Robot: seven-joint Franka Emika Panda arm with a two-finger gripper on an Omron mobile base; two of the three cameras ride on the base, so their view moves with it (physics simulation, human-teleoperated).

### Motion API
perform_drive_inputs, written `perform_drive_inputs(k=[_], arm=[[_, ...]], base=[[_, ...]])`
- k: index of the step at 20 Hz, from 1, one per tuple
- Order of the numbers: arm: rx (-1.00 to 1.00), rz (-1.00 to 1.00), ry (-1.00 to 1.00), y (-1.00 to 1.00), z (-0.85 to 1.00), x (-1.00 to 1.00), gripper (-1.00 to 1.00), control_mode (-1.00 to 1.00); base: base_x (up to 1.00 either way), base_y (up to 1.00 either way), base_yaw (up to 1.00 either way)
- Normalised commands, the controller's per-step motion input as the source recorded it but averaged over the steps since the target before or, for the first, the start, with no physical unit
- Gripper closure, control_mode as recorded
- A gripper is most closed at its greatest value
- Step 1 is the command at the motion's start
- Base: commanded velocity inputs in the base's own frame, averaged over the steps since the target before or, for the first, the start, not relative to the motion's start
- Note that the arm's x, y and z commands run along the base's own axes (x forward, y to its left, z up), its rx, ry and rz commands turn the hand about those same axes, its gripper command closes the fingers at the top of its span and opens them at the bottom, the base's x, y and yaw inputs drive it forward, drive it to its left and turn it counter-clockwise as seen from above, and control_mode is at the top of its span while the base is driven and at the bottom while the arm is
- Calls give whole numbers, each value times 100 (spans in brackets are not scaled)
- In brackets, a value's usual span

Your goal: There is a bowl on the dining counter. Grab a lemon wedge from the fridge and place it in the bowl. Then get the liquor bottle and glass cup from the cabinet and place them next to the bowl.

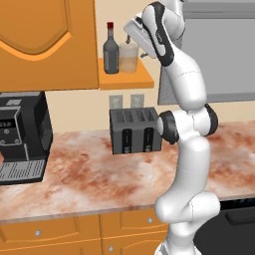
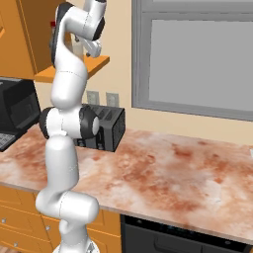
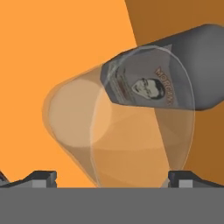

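Clear glass and dark bottle stand side by side on an orange cabinet shelf (image 1: 144,78) as the white arm reaches up to them. The gripper (image 3: 113,177) is spread wide, its two dark tips set either side of the glass cup (image 3: 122,127) in the hand view, not yet closed on it. The liquor bottle (image 1: 110,52) stands just beside the glass cup, touching or nearly so, above a toaster (image 1: 135,130) on the marbled counter (image 1: 84,179).

The step in hand appears to be fetching the cup from the cabinet. The next move likely calls for easing forward so the tips bracket the cup's wall, then closing without knocking the bottle behind it.

The hand view alone shows the bottle's portrait label through the glass. The left base view shows the bottle's red cap, the shelf and a coffee machine (image 1: 22,134); the right base view adds a large window (image 2: 197,59).
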Motion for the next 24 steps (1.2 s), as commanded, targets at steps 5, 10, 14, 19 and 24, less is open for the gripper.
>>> perform_drive_inputs(k=[5, 10, 14, 19, 24], arm=[[0, 7, 0, -26, -7, 0, -100, -100], [0, 7, 0, -14, -17, -1, -100, -100], [-1, 8, 0, 0, -33, 1, -100, -100], [0, 7, 0, 0, -9, 14, -100, -100], [-2, 3, -3, 0, 1, 3, -100, -100]], base=[[0, 0, 0], [0, 0, 0], [0, 0, 0], [0, 0, 0], [0, 0, 0]])
